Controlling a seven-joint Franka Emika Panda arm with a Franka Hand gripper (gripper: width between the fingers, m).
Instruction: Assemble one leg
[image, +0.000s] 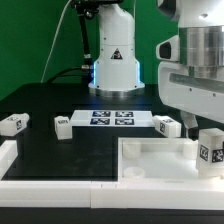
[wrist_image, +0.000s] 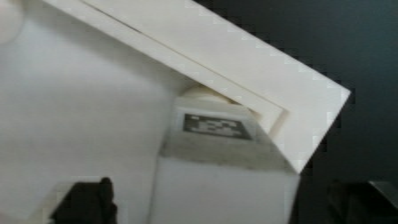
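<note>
From where I stood, the job looked to be at its joining step rather than its start. The gripper (image: 207, 150) was down at the near right of the table, and the leg (image: 211, 149) sat at its lower end, over the right corner of the tabletop (image: 150, 160), the big white tray-like square lying near the front edge. In the wrist view the leg (wrist_image: 214, 150) ran down between the two dark fingertips (wrist_image: 86, 200), its far end tucked right against the raised corner of the tabletop (wrist_image: 107, 90). The fingers were opening around the leg, which stood upright between them. Whether the leg was fully seated or only touching the corner I could not tell, so I took seating it as what was left to do.

The leg was a small stubby white block with a black-and-white square tag on the face turned toward the cameras.

Other legs lay loose on the black table: one at the far left (image: 12, 124), one nearer the middle (image: 62, 126), and one beside the arm (image: 166, 125). The marker board (image: 110, 119) lay flat between them, in front of the robot's base (image: 112, 60).
</note>
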